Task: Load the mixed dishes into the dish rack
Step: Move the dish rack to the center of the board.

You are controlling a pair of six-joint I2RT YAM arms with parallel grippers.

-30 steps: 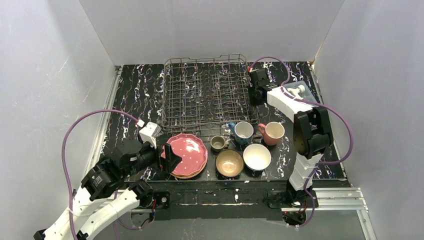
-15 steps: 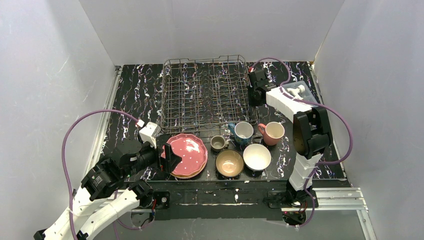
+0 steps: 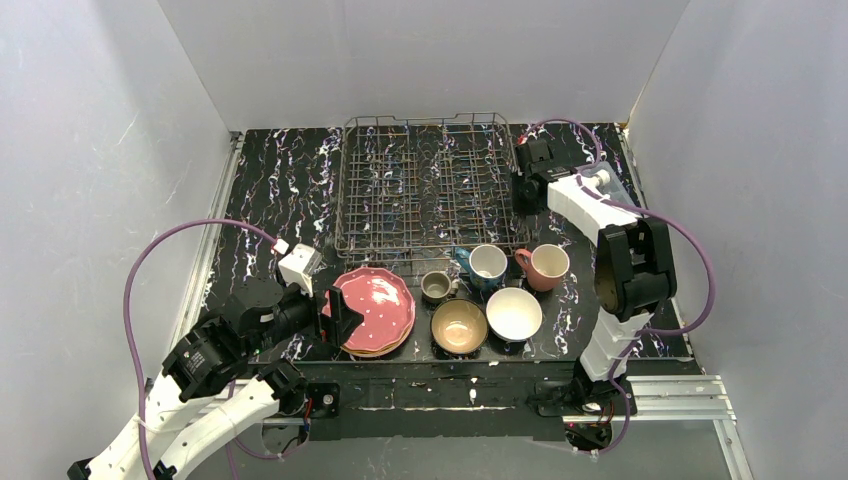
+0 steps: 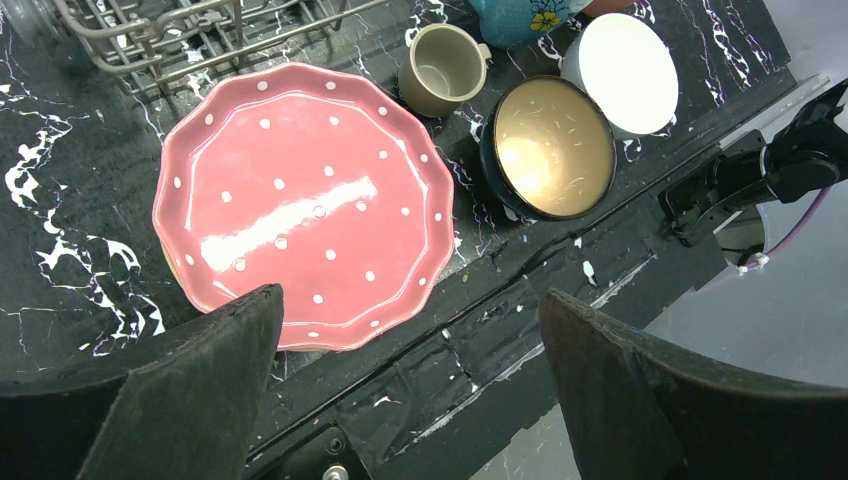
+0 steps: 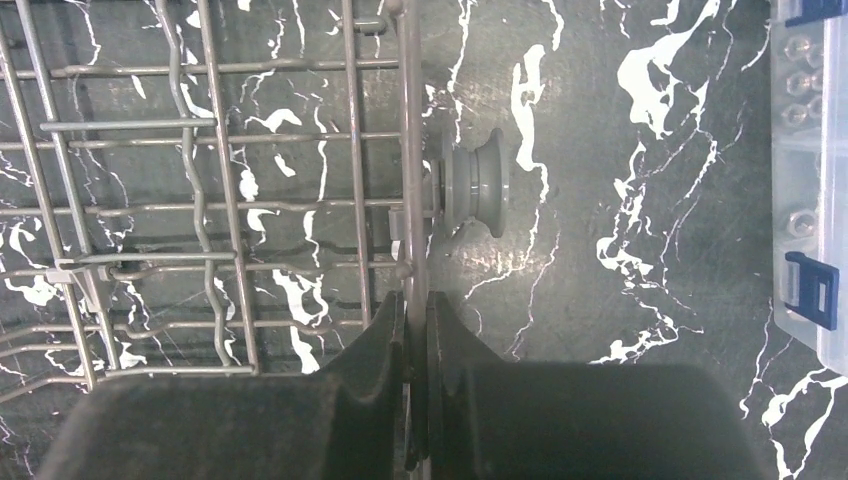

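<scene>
The grey wire dish rack (image 3: 430,180) stands at the back middle of the table with nothing in it. My right gripper (image 3: 522,190) is shut on the rack's right rim wire (image 5: 407,120), which runs between the right gripper's (image 5: 415,300) pinched jaws. A pink dotted plate (image 3: 375,305) tops a stack at the front left. My left gripper (image 3: 340,315) hangs open over the plate's near-left edge; in the left wrist view the gripper (image 4: 410,300) holds nothing above the pink plate (image 4: 305,200). An olive mug (image 3: 436,286), blue mug (image 3: 486,264), pink mug (image 3: 546,264), teal bowl (image 3: 459,325) and white bowl (image 3: 514,313) sit at the front right.
A clear plastic box (image 3: 612,185) lies at the back right, close behind the right arm, and its edge (image 5: 810,200) shows in the right wrist view. A grey wheel (image 5: 478,193) sticks out from the rack's side. White walls close in on three sides.
The dish rack has slid to the right and slightly back, carried by my right gripper on its rim. The left arm and the dishes have not moved.
</scene>
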